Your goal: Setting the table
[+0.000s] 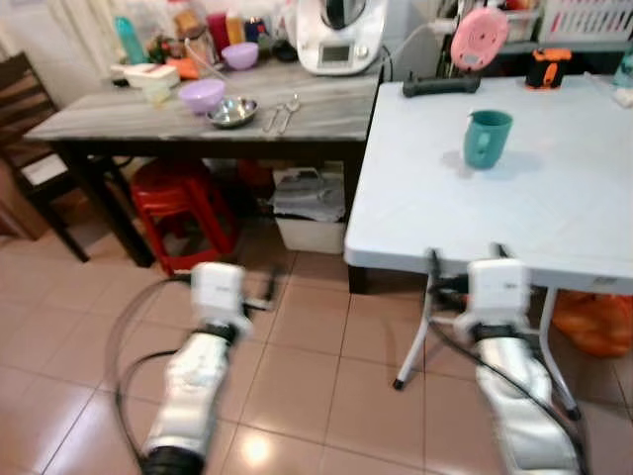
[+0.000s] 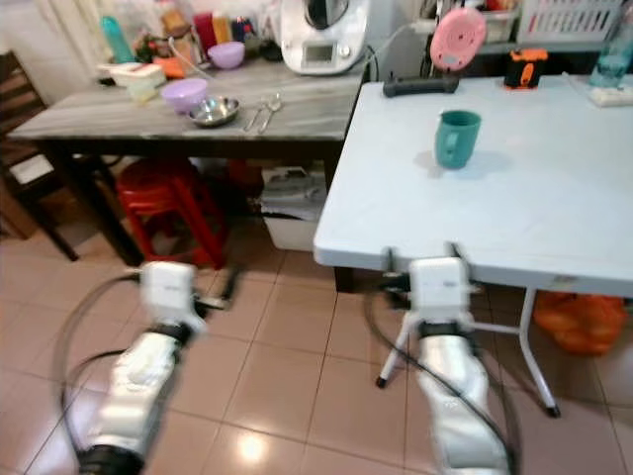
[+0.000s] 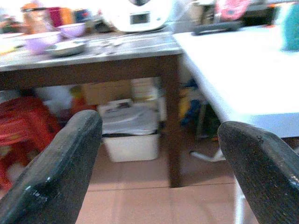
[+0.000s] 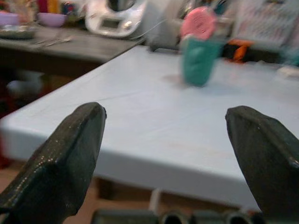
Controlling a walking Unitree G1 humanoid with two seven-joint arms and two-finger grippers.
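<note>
Currently both arms are held out low in front of the white folding table (image 1: 554, 228). Right gripper (image 4: 168, 154) sits at the table's near edge, fingers spread wide, holding nothing; its wrist view looks across the tabletop at the teal mug (image 1: 487, 138). Mug stands upright, mid-table, handle toward the robot, well apart from the gripper. Left gripper (image 3: 161, 158) is over the tiled floor (image 1: 297, 386), left of the white table, fingers also spread, empty.

The grey wooden table (image 1: 138, 121) butts against the white one on the left. On it: a purple bowl (image 1: 202, 95), a metal bowl (image 1: 233, 112) just beside it, cutlery (image 1: 281, 114) lying near the metal bowl, a second purple bowl (image 1: 240, 54) further back, a white kitchen appliance (image 1: 340, 35) at the far right corner. Red stool (image 1: 183, 203) is underneath. Both eye views are slightly blurred.
</note>
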